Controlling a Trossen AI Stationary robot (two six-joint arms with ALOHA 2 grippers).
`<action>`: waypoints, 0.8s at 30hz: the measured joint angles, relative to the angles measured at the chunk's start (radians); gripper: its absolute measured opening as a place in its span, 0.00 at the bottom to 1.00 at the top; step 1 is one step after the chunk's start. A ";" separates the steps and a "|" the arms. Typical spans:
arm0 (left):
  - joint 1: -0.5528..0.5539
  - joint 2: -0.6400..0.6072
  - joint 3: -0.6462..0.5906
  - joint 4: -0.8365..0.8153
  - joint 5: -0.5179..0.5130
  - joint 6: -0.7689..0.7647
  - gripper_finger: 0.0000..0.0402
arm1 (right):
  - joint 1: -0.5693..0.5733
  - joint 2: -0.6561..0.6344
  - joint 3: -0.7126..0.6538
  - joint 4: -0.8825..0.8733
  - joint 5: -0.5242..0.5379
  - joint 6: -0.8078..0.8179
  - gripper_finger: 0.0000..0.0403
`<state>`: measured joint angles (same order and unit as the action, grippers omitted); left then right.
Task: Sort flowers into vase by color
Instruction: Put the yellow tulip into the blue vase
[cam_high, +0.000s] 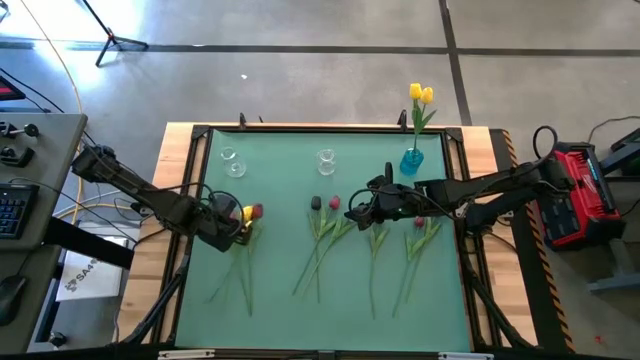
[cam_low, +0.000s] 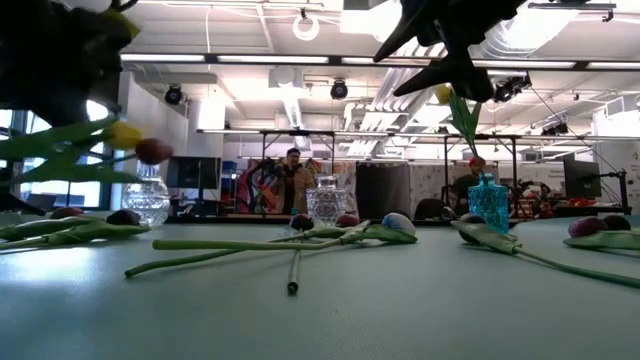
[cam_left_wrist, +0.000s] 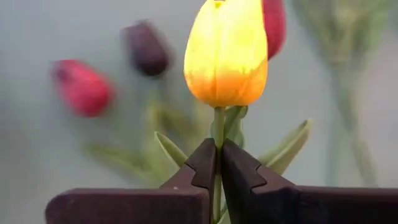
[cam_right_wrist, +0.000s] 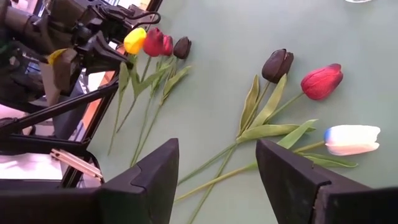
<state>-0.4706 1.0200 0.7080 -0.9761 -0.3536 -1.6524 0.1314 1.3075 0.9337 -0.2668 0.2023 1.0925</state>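
Plainly, the left gripper (cam_left_wrist: 217, 165) is pinching a yellow tulip (cam_left_wrist: 226, 50) by the thin green stem just under the head, fingers pressed together with only the stem between them. In the overhead view this gripper (cam_high: 235, 226) is sitting at about nine o'clock on the green table (cam_high: 280, 320), and the flower it grips is hanging above the table beside a raised dark red tulip (cam_high: 257, 211).

The right gripper (cam_right_wrist: 217, 165) is hovering near the table's centre, its jaws standing wide and gripping nothing. Below it a black tulip (cam_right_wrist: 277, 64), a red tulip (cam_right_wrist: 321, 81) and a white tulip (cam_right_wrist: 351, 139) are resting on the table with their stems crossing.

At about one o'clock, a blue vase (cam_high: 411, 160) is already carrying two yellow tulips (cam_high: 421, 96). Two clear glass vases (cam_high: 233, 162) are waiting empty along the far edge, toward eleven and twelve o'clock.

These flowers are looking very light, with long slender stems that will likely flex and swing when lifted. A hold near the head, as the left arm is using, is probably keeping the bloom steady but leaving the long stem trailing; for threading into a narrow vase neck, gripping lower down might be guiding the stem end better. The stems seem smooth, so a firm pinch is wise, and the leaves may be catching on neighbouring flowers.
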 joint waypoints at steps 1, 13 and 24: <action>0.000 -0.002 -0.001 -0.036 0.016 -0.009 0.04 | 0.000 0.000 0.000 0.001 0.000 -0.011 0.52; 0.000 -0.039 -0.002 -0.062 0.016 -0.038 0.04 | 0.000 0.000 0.000 -0.010 0.028 0.007 0.58; 0.016 0.021 -0.128 0.084 -0.020 0.008 0.15 | -0.002 0.000 0.000 -0.014 0.034 0.027 0.55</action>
<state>-0.4543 1.0413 0.5802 -0.8918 -0.3738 -1.6443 0.1291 1.3075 0.9337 -0.2806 0.2362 1.1194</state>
